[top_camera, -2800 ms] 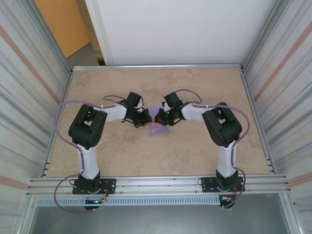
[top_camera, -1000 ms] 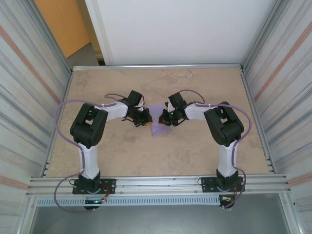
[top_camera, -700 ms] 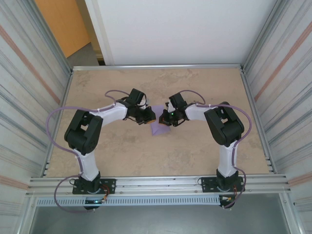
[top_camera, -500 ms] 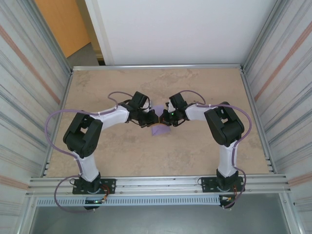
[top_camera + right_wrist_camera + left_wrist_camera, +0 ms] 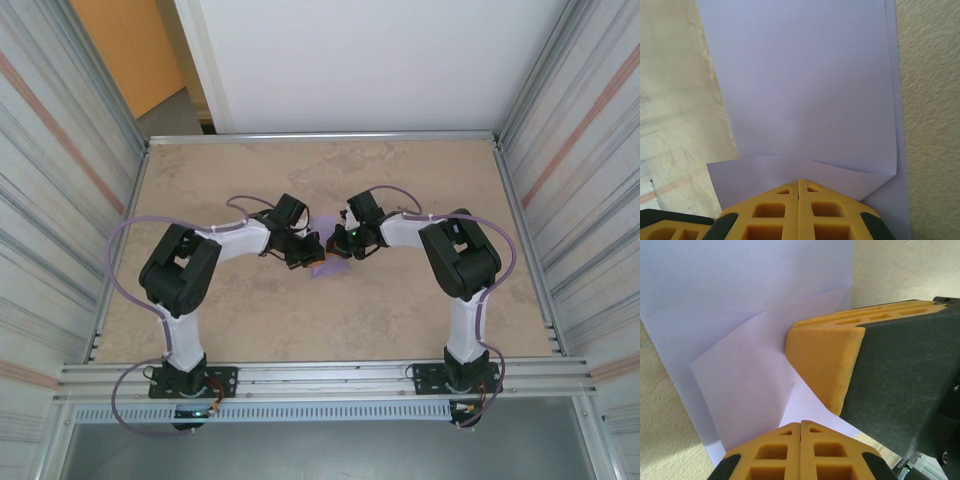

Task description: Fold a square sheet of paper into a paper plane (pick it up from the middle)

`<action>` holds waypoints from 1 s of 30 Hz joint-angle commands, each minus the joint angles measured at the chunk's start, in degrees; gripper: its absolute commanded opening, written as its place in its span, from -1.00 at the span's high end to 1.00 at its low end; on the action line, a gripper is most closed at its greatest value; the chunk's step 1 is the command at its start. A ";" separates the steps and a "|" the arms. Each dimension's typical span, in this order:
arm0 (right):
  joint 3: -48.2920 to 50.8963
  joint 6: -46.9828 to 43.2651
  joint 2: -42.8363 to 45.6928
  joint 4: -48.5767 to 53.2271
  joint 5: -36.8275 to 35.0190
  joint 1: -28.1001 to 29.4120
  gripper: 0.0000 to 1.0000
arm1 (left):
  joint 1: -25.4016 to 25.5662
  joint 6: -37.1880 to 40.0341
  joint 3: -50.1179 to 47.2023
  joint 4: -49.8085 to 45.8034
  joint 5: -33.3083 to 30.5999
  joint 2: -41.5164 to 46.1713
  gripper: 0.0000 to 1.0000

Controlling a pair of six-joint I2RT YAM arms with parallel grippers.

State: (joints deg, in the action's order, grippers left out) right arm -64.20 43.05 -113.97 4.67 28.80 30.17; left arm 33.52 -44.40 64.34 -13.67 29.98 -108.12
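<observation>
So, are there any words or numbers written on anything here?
None that can be read. The lilac paper is plain, with creases but no print, and the table has no writing on it.

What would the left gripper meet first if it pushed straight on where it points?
Likely the folded pale purple paper sheet just ahead; a yellow finger of the right gripper sits close beside that line.
</observation>
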 commanded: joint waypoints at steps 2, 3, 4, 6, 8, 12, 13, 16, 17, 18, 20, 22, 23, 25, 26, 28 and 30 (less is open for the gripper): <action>2.73 1.07 -3.69 7.51 -5.68 -0.73 0.91 | 0.37 -0.50 0.70 0.13 1.62 -1.10 0.94; 2.83 1.07 -3.71 7.37 -5.49 -0.73 0.91 | 0.37 -0.74 0.92 0.61 2.00 -1.52 0.93; 2.75 1.07 -3.71 7.37 -5.58 -0.73 0.91 | 0.40 -0.93 1.18 0.99 2.26 -1.87 0.92; 2.70 1.12 -3.84 7.37 -5.46 -0.73 0.91 | 0.41 -1.08 1.77 1.18 2.54 -2.68 0.92; 2.72 1.07 -3.76 7.46 -5.55 -0.79 0.91 | 0.42 -0.81 2.01 1.14 2.63 -3.19 0.92; 2.60 1.17 -3.88 7.46 -5.52 -0.81 0.91 | 0.38 -0.21 2.35 0.48 2.47 -3.87 0.91; 2.55 1.30 -3.86 7.46 -5.53 -0.82 0.91 | 0.41 -0.03 2.52 0.17 2.42 -4.10 0.91; 2.51 1.33 -4.05 7.41 -5.64 -0.82 0.91 | 0.47 0.68 2.73 -0.97 1.89 -4.29 0.90; 2.55 1.37 -4.16 7.46 -5.67 -0.78 0.91 | 0.42 0.95 2.89 -1.46 1.56 -4.30 0.90; 2.52 1.40 -4.27 7.55 -5.68 -0.82 0.91 | 0.44 1.35 3.06 -2.07 1.26 -4.39 0.90; 2.48 1.42 -4.38 7.64 -5.72 -0.82 0.91 | 0.48 2.01 3.44 -3.26 0.81 -4.56 0.90; 2.42 1.27 -4.43 7.79 -5.83 -0.88 0.91 | 0.48 2.71 3.77 -4.37 0.56 -4.85 0.89; 2.39 1.30 -4.47 7.79 -5.85 -0.89 0.91 | 0.46 3.02 3.88 -4.80 0.52 -4.95 0.89; 2.30 1.25 -4.59 7.98 -5.94 -0.93 0.91 | 0.49 3.63 4.09 -5.71 0.46 -5.18 0.90; 2.25 1.29 -4.58 8.06 -6.00 -0.99 0.91 | 0.43 3.90 4.20 -6.19 0.44 -5.26 0.90; 2.13 1.33 -4.59 8.25 -6.09 -1.01 0.91 | 0.48 4.58 4.37 -7.17 0.32 -5.42 0.91; 1.99 1.18 -4.68 8.45 -6.12 -0.99 0.91 | 0.57 5.28 4.39 -7.96 0.21 -5.36 0.91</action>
State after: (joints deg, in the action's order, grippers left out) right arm -64.23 43.27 -114.15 4.62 29.45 29.95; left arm 33.52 -41.65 67.53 -17.76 31.27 -112.73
